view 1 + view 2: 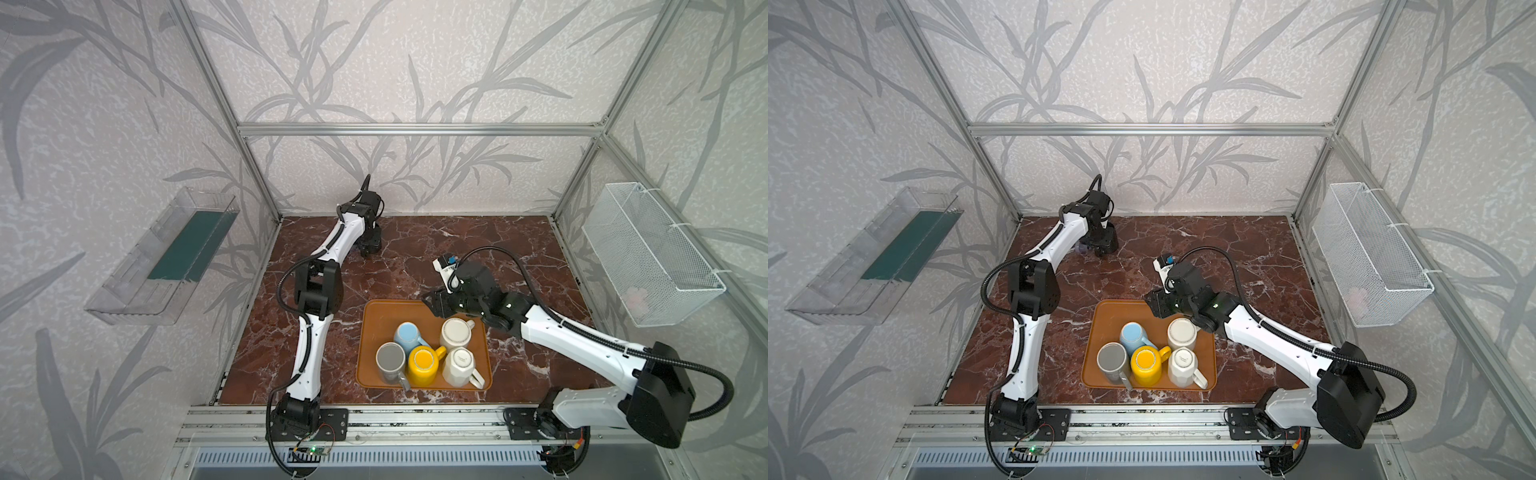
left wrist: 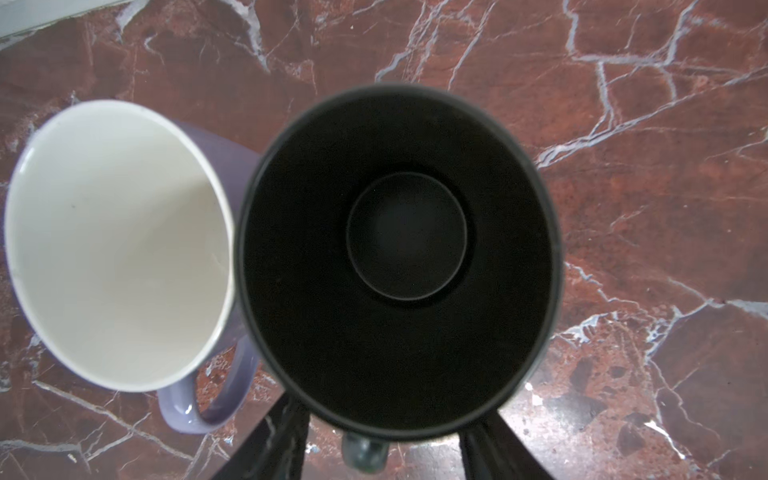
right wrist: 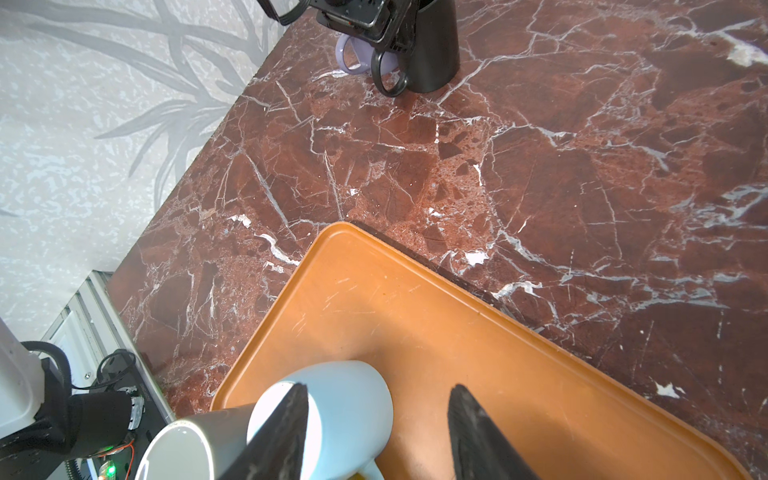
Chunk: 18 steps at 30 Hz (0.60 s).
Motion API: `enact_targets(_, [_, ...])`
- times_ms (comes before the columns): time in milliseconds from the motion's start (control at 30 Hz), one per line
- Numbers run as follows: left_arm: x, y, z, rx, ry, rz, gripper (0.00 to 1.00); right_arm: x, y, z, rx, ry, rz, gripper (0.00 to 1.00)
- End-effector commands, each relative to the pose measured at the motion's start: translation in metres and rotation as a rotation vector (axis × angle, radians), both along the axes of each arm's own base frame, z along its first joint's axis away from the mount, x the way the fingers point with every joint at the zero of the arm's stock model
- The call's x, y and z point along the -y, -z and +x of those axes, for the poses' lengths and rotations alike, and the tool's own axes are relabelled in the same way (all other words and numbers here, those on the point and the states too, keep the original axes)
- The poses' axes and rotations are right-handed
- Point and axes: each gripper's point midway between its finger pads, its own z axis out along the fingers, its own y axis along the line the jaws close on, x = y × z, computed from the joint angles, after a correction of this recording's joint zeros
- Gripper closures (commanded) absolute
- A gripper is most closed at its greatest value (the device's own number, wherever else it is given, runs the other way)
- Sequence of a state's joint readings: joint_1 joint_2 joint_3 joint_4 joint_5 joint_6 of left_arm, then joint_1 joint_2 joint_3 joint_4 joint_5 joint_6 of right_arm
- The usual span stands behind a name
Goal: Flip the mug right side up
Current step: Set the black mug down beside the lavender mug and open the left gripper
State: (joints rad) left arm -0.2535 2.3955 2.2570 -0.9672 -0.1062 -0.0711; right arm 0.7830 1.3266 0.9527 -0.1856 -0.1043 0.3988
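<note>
Black mug (image 2: 399, 257) upright beneath parted left tool (image 2: 386, 413), lilac mug (image 2: 116, 245) beside

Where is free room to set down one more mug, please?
Free: the tray's far half, beyond the blue mug; the bare table between tray and black mug. Crowded: the tray's near half, packed around the yellow mug.

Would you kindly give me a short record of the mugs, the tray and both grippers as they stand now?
black mug: upright on the table, mouth up
purple mug: upright beside the black mug
tray: five mugs, apparently bases up
left gripper: open, straddling the black mug's handle
right gripper: open, empty, over the tray by the blue mug
</note>
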Motion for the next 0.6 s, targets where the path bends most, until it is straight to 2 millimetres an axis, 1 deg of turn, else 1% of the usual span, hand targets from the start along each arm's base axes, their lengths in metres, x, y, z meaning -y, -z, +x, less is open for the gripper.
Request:
enact_targets(0, [-0.001,-0.033,-0.009,0.038,-0.003,-0.007,0.40,-0.006,-0.003,-0.001,0.016,-0.032,-0.017,0.45])
enact_targets(100, [-0.001,-0.045,-0.018,0.059,-0.008,-0.036,0.38,-0.006,0.003,-0.012,0.028,-0.095,-0.055,0.45])
enact_targets(233, [-0.001,-0.060,-0.031,0.136,-0.031,-0.091,0.38,0.008,0.017,-0.030,0.006,-0.141,-0.124,0.45])
enact_targets(267, [-0.002,-0.069,-0.035,0.161,-0.038,-0.107,0.38,0.010,0.020,-0.035,0.000,-0.154,-0.133,0.44])
enact_targets(300, [-0.003,-0.073,-0.039,0.176,-0.048,-0.117,0.38,0.012,0.023,-0.041,-0.006,-0.168,-0.137,0.44])
enact_targets(433, [-0.006,-0.084,-0.065,0.242,-0.082,-0.178,0.38,0.016,0.030,-0.065,-0.002,-0.239,-0.177,0.44])
enact_targets(500, [-0.005,-0.089,-0.079,0.274,-0.077,-0.218,0.38,0.018,0.030,-0.072,0.005,-0.265,-0.190,0.44])
enact_targets(567, [-0.003,-0.089,-0.095,0.295,-0.079,-0.267,0.38,0.018,0.029,-0.079,0.008,-0.293,-0.191,0.43])
